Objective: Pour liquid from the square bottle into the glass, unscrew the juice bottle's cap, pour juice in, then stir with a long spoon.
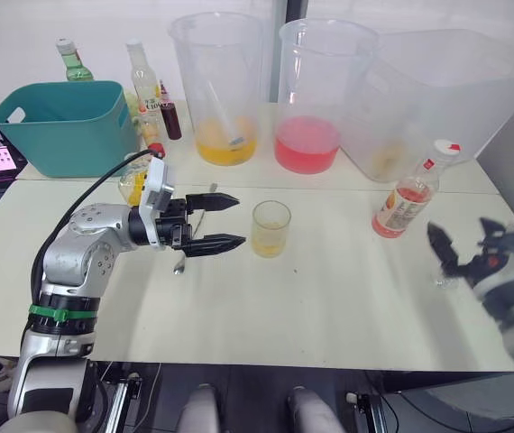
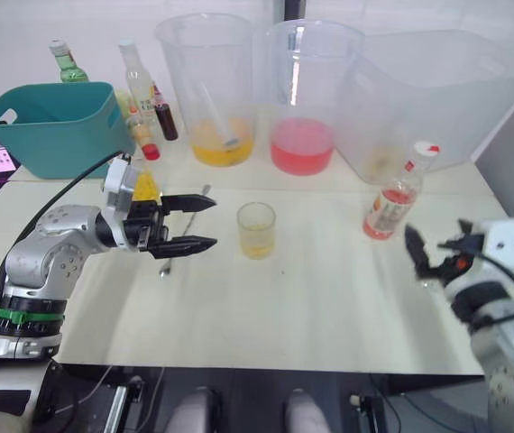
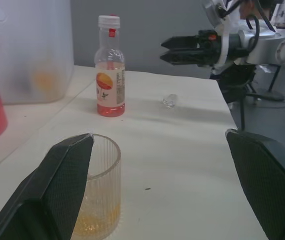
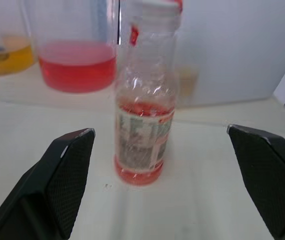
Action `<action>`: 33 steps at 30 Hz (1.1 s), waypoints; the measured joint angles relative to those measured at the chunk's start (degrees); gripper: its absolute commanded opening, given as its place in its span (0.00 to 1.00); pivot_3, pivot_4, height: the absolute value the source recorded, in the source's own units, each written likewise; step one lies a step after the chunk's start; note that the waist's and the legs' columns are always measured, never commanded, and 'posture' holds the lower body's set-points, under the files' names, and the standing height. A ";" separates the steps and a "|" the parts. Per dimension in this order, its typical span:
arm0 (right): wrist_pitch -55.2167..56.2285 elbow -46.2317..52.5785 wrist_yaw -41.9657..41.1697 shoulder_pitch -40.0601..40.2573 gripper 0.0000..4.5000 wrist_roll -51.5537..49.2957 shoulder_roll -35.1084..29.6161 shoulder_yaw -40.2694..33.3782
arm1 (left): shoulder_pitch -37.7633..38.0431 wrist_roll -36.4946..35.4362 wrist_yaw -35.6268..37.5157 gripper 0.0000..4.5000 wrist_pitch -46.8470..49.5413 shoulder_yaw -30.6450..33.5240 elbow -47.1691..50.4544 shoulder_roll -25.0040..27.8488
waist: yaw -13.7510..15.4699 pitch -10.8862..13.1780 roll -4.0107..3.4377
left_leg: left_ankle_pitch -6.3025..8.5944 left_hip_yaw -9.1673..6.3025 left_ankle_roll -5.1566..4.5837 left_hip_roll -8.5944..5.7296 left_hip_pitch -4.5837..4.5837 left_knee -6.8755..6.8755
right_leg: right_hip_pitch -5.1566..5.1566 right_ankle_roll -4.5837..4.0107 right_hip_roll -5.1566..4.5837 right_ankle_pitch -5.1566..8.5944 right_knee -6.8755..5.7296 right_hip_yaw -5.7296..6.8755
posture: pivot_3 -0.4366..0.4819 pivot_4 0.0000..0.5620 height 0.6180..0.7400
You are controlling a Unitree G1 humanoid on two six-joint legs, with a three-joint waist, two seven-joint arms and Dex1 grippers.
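The glass (image 1: 270, 228) stands mid-table with a little yellow liquid in its bottom. My left gripper (image 1: 236, 221) hovers open just to its left, fingertips pointing at it. Behind that wrist the square bottle (image 1: 133, 185) is mostly hidden. The long spoon (image 1: 181, 262) lies on the table under the left gripper. The juice bottle (image 1: 408, 197) stands upright at the right with its white cap (image 1: 446, 149) on. My right gripper (image 1: 463, 244) is open, low over the table just right of and nearer than the bottle; the juice bottle (image 4: 142, 125) stands ahead of it, untouched.
Two big measuring jugs, one with yellow liquid (image 1: 216, 86) and one with red (image 1: 322, 90), and a large clear tub (image 1: 446, 99) line the back. A teal basin (image 1: 63, 122) and several bottles sit back left. A small clear object (image 1: 444, 281) lies by the right gripper.
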State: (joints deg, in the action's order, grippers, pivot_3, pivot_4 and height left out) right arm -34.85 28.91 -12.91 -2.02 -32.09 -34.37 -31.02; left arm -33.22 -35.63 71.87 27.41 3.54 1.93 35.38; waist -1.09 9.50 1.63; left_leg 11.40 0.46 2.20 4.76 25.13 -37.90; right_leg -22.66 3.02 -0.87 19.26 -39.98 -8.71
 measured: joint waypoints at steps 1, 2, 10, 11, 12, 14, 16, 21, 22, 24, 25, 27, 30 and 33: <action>0.23 -1.93 -0.75 -1.61 1.00 0.36 -0.57 0.42 | 1.00 -0.34 -0.91 1.00 0.21 0.44 1.05 0.13 | 0.09 0.00 0.00 | 0.00 -0.08 0.00 0.00 0.00 0.00 | 0.04 -0.01 0.00 0.00 0.01 0.06 | 0.48 0.27 0.83; 0.50 -3.37 -1.26 -2.86 1.00 0.50 -0.98 1.01 | 1.79 -0.45 -1.62 1.00 0.25 0.65 1.87 0.14 | 0.15 -0.01 -0.02 | 0.00 -0.09 0.00 -0.02 0.01 0.00 | 0.05 -0.01 0.00 0.00 0.04 0.06 | 0.48 0.27 0.83; 1.10 -16.85 -6.65 -16.86 1.00 2.11 -3.58 6.22 | 8.42 -1.56 -7.24 1.00 0.42 3.53 10.07 0.46 | 0.22 -0.01 -0.06 | 0.00 -0.17 0.01 -0.05 -0.01 -0.01 | 0.19 -0.01 -0.05 0.00 0.16 0.13 | 0.48 0.27 0.83; 1.73 -18.44 -7.25 -18.30 1.00 2.49 -3.80 6.58 | 8.94 -1.59 -7.83 1.00 0.43 3.65 10.69 0.48 | 0.22 -0.01 -0.06 | 0.00 -0.18 0.01 -0.05 -0.01 -0.01 | 0.19 -0.01 -0.05 0.00 0.16 0.14 | 0.48 0.27 0.83; 2.17 -20.00 -7.77 -19.54 1.00 2.84 -4.01 7.04 | 9.33 -1.74 -8.37 1.00 0.49 3.93 11.14 0.51 | 0.27 -0.01 -0.06 | 0.00 -0.19 0.01 -0.05 -0.01 -0.01 | 0.21 -0.01 -0.05 0.00 0.16 0.16 | 0.48 0.27 0.83; 2.97 -22.99 -8.86 -21.72 1.00 3.93 -4.51 8.12 | 9.71 -3.21 -9.64 1.00 1.95 4.59 11.97 0.53 | 0.36 -0.01 -0.06 | 0.00 -0.20 0.01 -0.07 -0.01 -0.01 | 0.22 -0.01 -0.08 0.00 0.17 0.17 | 0.48 0.27 0.83; 4.28 -25.42 -10.22 -22.72 1.00 5.13 -5.09 9.01 | 10.10 -5.36 -10.57 1.00 3.94 5.15 13.26 0.57 | 0.38 -0.01 -0.06 | 0.00 -0.21 0.01 -0.10 -0.01 -0.01 | 0.24 -0.01 -0.12 0.00 0.19 0.20 | 0.48 0.27 0.83; 6.93 -33.01 -13.33 -26.48 0.88 7.13 -5.64 10.10 | 11.34 -6.14 -11.57 1.00 4.38 5.35 15.50 1.06 | 0.22 0.00 -0.09 | 0.00 -0.23 0.01 -0.10 -0.01 0.00 | 0.24 -0.01 -0.11 0.00 0.22 0.22 | 0.48 0.27 0.83; 7.27 -34.25 -14.08 -27.31 0.82 7.23 -5.71 10.22 | 11.34 -6.11 -11.79 1.00 4.32 5.35 15.57 1.10 | 0.22 0.00 -0.10 | 0.00 -0.23 0.01 -0.10 -0.01 0.00 | 0.25 -0.01 -0.11 0.00 0.22 0.22 | 0.48 0.27 0.83; 8.25 -37.03 -15.79 -29.34 0.66 7.29 -5.92 10.39 | 11.33 -6.03 -12.35 1.00 4.09 5.34 15.60 1.11 | 0.18 0.00 -0.10 | 0.00 -0.23 0.01 -0.10 -0.01 0.00 | 0.25 -0.02 -0.11 0.00 0.23 0.22 | 0.48 0.27 0.83; 8.67 -38.08 -16.54 -30.01 0.58 7.29 -6.09 10.41 | 11.32 -6.10 -12.69 1.00 4.05 5.35 15.61 1.07 | 0.19 0.00 -0.10 | 0.00 -0.24 0.01 -0.10 -0.01 0.01 | 0.25 -0.02 -0.11 0.00 0.23 0.24 | 0.48 0.27 0.83; 9.35 -39.71 -17.38 -30.87 0.43 7.30 -6.12 10.44 | 11.17 -6.37 -13.36 1.00 4.06 5.34 15.61 0.57 | 0.19 0.00 -0.10 | 0.00 -0.24 0.01 -0.10 -0.01 0.01 | 0.26 -0.02 -0.11 0.00 0.24 0.24 | 0.48 0.27 0.83; 9.71 -40.58 -18.36 -31.23 0.35 7.28 -6.14 10.43 | 11.09 -6.51 -13.66 1.00 4.04 5.31 15.61 0.48 | 0.36 0.00 -0.10 | -0.01 -0.25 0.01 -0.12 -0.01 0.01 | 0.29 -0.01 -0.15 0.00 0.26 0.25 | 0.48 0.27 0.83; 9.32 -40.47 -19.35 -31.21 0.35 6.91 -6.51 10.35 | 10.88 -6.48 -13.65 1.00 3.98 5.02 15.59 0.46 | 0.36 0.00 -0.10 | 0.00 -0.25 0.01 -0.14 -0.01 0.01 | 0.29 -0.01 -0.16 0.00 0.27 0.26 | 0.48 0.27 0.83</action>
State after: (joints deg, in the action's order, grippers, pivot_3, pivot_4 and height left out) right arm -25.52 -11.56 -32.26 -33.23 -25.18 -40.88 -20.67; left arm -22.34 -42.11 58.21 31.39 8.55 17.52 35.84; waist -0.73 9.50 1.53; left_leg 11.40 0.21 2.21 4.62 25.12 -37.89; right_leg -22.37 3.00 -1.03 19.26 -39.70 -8.46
